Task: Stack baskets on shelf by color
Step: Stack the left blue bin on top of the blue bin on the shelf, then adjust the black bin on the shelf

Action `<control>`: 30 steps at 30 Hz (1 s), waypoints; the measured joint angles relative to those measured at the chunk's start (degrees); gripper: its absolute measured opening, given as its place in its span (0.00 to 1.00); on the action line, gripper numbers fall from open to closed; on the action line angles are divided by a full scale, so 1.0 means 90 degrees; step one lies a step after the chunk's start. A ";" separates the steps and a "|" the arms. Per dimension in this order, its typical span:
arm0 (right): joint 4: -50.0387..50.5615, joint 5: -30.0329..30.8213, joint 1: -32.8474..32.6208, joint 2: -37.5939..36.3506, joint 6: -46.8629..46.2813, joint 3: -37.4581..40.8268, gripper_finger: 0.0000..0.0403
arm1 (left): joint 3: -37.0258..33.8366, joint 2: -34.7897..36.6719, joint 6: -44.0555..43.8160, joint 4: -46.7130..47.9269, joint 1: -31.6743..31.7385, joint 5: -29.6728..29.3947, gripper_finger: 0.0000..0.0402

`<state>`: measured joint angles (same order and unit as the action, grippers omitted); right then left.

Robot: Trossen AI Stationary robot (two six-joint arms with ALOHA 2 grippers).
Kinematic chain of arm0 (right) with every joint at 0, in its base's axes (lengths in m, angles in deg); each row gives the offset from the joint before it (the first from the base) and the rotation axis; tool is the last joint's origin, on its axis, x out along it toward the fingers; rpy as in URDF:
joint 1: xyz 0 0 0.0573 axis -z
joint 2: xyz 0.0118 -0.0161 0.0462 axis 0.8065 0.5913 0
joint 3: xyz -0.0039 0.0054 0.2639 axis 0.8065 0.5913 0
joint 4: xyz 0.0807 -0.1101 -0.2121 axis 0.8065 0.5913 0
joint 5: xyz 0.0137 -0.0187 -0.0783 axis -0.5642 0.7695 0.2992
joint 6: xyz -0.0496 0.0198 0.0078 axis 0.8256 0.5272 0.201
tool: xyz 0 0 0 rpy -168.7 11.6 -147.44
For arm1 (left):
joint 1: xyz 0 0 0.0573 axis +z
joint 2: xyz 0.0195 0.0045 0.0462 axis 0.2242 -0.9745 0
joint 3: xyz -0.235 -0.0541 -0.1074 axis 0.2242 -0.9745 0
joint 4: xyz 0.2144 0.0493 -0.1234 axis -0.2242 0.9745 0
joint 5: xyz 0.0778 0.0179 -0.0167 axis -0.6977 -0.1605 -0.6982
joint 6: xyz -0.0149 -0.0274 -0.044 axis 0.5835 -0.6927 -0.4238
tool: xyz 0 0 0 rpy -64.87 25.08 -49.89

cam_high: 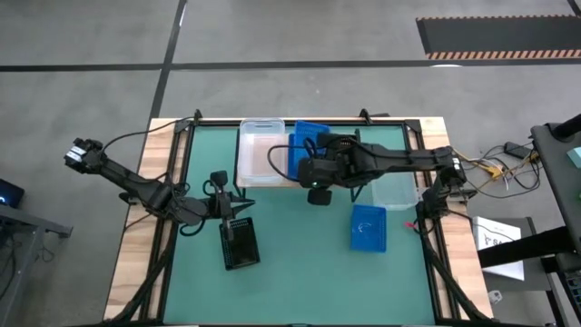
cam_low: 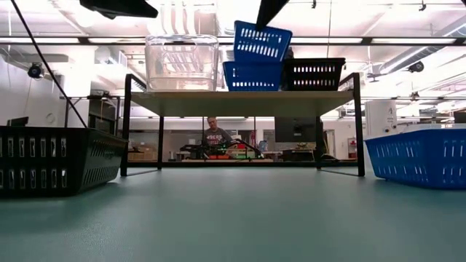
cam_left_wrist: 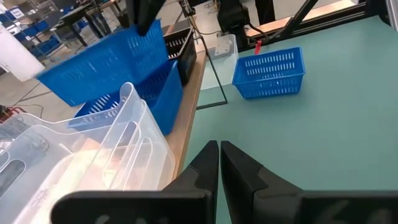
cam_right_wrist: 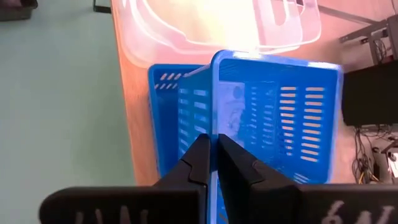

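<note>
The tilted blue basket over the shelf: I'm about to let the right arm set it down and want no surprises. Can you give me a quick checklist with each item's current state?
1. Right gripper grips the raised blue basket by its wall: ok.
2. Raised basket is above the blue basket on the shelf, not the clear tub or the black basket: ok.
3. Raised basket is level for nesting: not ok, it is tilted.
4. Shelf stack order by colour so far: ok.
5. Left gripper clear of the drop, over the table near the black basket there: ok.
6. Corners lined up with the lower basket: cannot tell.
</note>
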<state>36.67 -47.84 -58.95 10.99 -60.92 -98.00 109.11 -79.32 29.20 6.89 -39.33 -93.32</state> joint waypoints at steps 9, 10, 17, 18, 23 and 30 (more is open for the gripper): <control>-0.0178 -0.0005 -0.0001 0.0002 0.0015 0.0147 0.03 | -0.0003 -0.0002 0.0000 0.0000 0.0000 0.0000 0.00; -0.0213 -0.0007 -0.0001 0.0002 0.0014 0.0159 0.03 | -0.0001 -0.0002 0.0000 -0.0002 -0.0001 0.0000 0.00; -0.0275 -0.0050 -0.0001 0.0002 -0.0026 0.0246 0.04 | -0.0013 -0.0002 0.0000 -0.0001 0.0000 0.0000 0.00; -0.0290 -0.0051 -0.0001 0.0002 -0.0020 0.0261 0.06 | -0.0009 0.0000 0.0000 0.0000 0.0000 0.0000 0.00; -0.0397 -0.0049 -0.0001 0.0002 -0.0041 0.0277 0.15 | -0.0016 -0.0002 0.0000 0.0000 0.0000 0.0000 0.00; -0.0395 -0.0047 -0.0017 0.0000 -0.0167 0.0182 0.26 | -0.0014 0.0000 0.0000 0.0000 0.0000 0.0000 0.00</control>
<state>33.11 -48.26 -59.10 10.99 -62.42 -96.36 108.99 -79.32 29.20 6.89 -39.33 -93.32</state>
